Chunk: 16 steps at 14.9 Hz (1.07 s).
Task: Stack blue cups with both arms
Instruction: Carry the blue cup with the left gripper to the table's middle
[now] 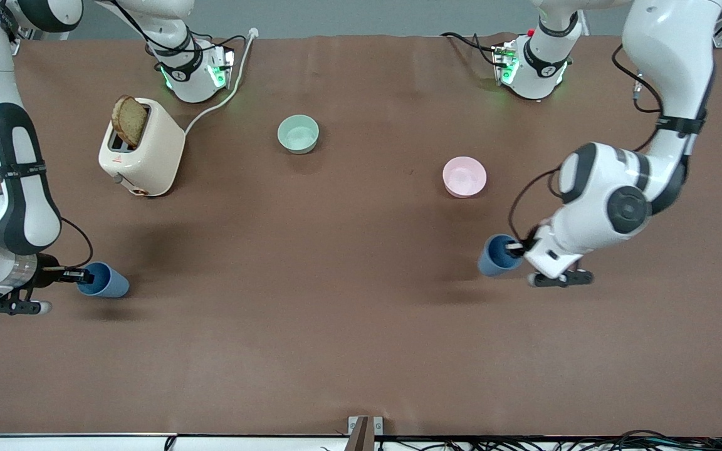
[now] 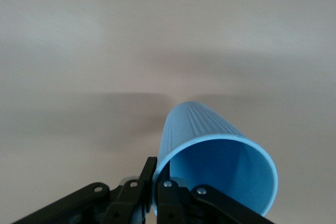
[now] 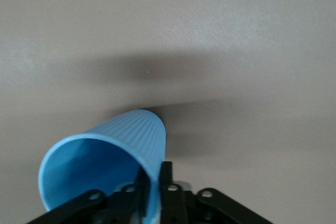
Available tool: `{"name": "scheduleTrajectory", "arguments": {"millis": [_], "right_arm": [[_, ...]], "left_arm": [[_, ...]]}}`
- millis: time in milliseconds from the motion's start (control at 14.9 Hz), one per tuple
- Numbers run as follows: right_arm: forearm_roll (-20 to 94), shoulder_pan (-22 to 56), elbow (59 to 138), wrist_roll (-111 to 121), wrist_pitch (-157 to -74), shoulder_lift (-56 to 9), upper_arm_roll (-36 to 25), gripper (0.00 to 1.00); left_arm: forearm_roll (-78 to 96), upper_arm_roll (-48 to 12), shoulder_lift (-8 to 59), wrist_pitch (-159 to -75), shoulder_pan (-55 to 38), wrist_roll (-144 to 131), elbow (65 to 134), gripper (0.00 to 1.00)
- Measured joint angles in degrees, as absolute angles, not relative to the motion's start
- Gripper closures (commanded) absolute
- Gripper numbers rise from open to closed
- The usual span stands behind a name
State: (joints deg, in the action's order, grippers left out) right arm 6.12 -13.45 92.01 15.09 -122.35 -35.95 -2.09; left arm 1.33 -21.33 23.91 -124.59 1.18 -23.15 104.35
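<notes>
The left arm holds one of the two blue cups by its rim, the right gripper is still closing on the rim of the other, and the pair sit well apart at the two ends of the brown table [image 1: 361, 351]. The left gripper [image 1: 516, 248] is closed on the left arm's cup [image 1: 497, 255], one finger inside the mouth and one outside on the wall; the cup is tilted, its mouth turned toward the gripper. It hangs over the table a little nearer the front camera than the pink bowl [image 1: 464, 176]. The right gripper [image 1: 83, 274] is still closing on the right arm's cup [image 1: 105, 281] in the same manner, close to the table edge at the right arm's end. Both cups cast shadows on the table beneath them, and the left arm's cup is lifted off the surface, though whether the base of the right arm's cup touches the cloth is hard to judge from above. Between the two cups the table is a wide open stretch of bare brown cloth; the mint-green bowl [image 1: 298, 133] and the toaster [image 1: 142, 148] with its slice of bread [image 1: 130, 120] stand farther from the front camera, near the arm bases. The wrist views add what the front view cannot: the left wrist view shows the ribbed outer wall of its cup [image 2: 218, 153] and the rim pinched thin between the fingers [image 2: 165, 195], and the right wrist view shows the same ribbing on its cup [image 3: 107, 158] and the fingers still apart about the rim.
</notes>
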Motion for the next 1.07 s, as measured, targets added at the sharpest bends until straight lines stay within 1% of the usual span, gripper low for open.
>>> {"name": "scheduleTrajectory", "arguments": {"millis": [134, 269, 403, 604, 739, 806, 873, 940, 1007, 1075], "right_arm": [[6.12, -13.30, 91.62, 15.09, -122.40, -35.20, -2.03, 0.98], [6.14, -13.04, 90.68, 15.09, -120.80, -33.30, -1.97, 0.97], [6.16, -12.68, 89.69, 15.08, -117.44, -30.26, -1.93, 0.97], [6.16, -11.48, 89.31, 13.83, -115.34, -25.46, -1.87, 0.97], [6.07, -10.33, 88.98, 12.22, -111.68, -21.91, -1.90, 0.97], [5.62, -9.75, 88.83, 11.63, -109.02, -19.49, -1.89, 0.97], [4.93, -9.25, 88.74, 11.02, -106.18, -16.73, -1.90, 0.97], [4.15, -8.84, 88.72, 9.81, -103.02, -13.91, -1.89, 0.96], [3.63, -8.55, 88.73, 8.24, -99.50, -11.01, -1.89, 0.96], [3.32, -8.42, 88.77, 7.00, -96.34, -8.36, -1.88, 0.96]], "left_arm": [[1.33, -24.92, 24.09, -124.61, -1.64, -32.10, 104.13, 0.98], [1.33, -25.44, 24.95, -124.70, -7.28, -40.99, 102.77, 0.98], [1.23, -25.41, 26.93, -124.75, -12.46, -48.45, 100.45, 0.98], [-2.19, -25.35, 31.85, -124.96, -18.89, -58.50, 96.54, 0.97], [-4.82, -25.31, 35.88, -125.58, -21.88, -64.18, 93.44, 0.93], [-5.80, -25.29, 37.86, -125.98, -23.14, -66.44, 91.75, 0.90], [-6.51, -25.27, 39.50, -126.13, -24.07, -67.95, 90.35, 0.82], [-7.02, -25.26, 40.65, -126.32, -24.58, -68.67, 89.38, 0.64], [-7.28, -25.26, 41.36, -126.58, -24.70, -68.84, 88.77, 0.30], [-7.52, -25.19, 41.68, -126.71, -24.64, -68.84, 88.42, 0.00]]}}
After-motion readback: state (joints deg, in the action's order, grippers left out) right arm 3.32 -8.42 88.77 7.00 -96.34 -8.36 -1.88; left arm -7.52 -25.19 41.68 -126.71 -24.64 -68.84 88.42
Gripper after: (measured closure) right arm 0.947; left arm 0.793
